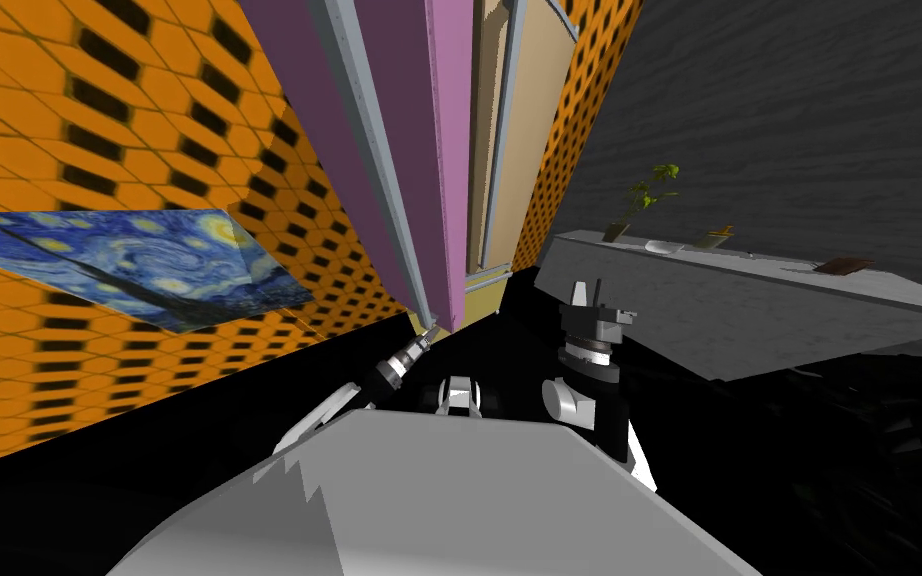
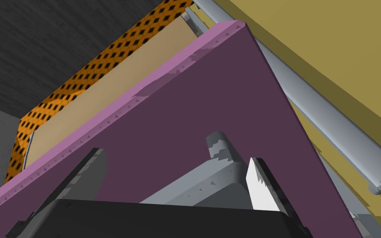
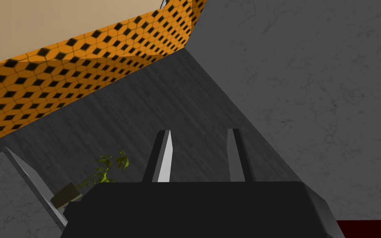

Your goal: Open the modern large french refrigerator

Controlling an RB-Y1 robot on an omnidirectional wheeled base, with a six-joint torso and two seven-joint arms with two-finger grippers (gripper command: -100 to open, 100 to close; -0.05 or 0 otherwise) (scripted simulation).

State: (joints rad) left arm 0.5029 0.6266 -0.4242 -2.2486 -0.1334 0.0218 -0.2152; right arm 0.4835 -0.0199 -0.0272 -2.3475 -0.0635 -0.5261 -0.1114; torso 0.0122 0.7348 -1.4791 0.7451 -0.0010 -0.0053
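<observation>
Now left tool (image 2: 176, 155) straddles grey refrigerator handle (image 2: 222, 165).

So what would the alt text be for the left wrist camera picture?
The left gripper, fingers open, straddles the grey bar handle of a dark purple, pink-edged refrigerator door. Beside it runs an olive-yellow panel with its own long grey bar.
</observation>
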